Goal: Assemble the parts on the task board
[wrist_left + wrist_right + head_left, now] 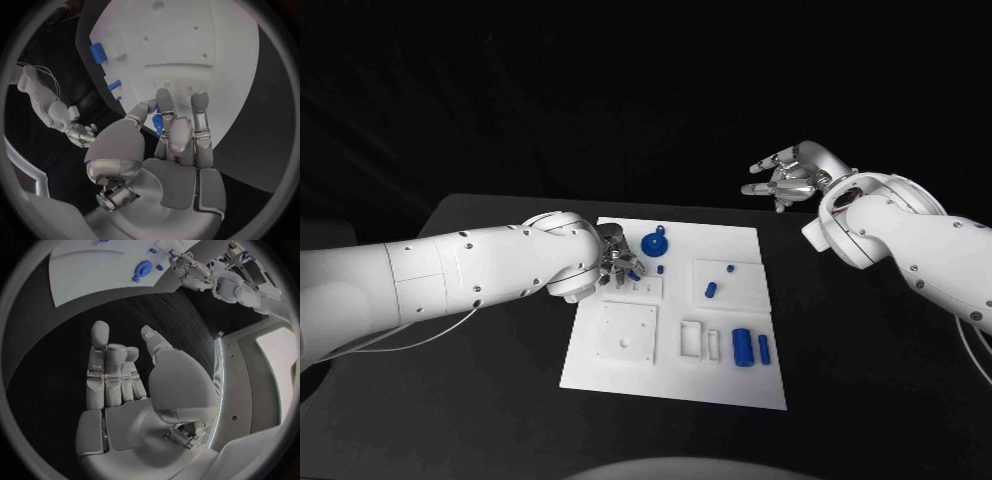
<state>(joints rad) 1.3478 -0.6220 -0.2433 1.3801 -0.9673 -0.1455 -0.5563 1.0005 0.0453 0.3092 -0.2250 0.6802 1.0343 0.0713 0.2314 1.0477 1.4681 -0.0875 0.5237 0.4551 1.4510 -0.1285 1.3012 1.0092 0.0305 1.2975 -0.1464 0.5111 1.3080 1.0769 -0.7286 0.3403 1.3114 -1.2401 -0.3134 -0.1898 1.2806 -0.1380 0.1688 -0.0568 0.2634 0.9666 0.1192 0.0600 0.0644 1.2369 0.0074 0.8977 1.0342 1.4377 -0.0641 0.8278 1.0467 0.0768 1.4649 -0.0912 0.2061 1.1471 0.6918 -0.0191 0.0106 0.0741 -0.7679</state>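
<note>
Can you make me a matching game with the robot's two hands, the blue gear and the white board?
Things:
1. left hand
2. right hand
3. blue gear
4. task board

Places or states:
A. lies flat in the middle of the black table
B. raised off the board, holding nothing
C. down on the board, on a small blue part
D. sits near the board's far edge

Pairs: 1-C, 2-B, 3-D, 4-A

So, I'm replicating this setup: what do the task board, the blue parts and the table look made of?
Task board: likely matte white plastic, judging by its even, glare-free surface and crisp recesses. Blue gear and blue cylinders: probably moulded or printed plastic, uniformly saturated with little shine. Table: dark, non-reflective top; the material can't be told.
</note>
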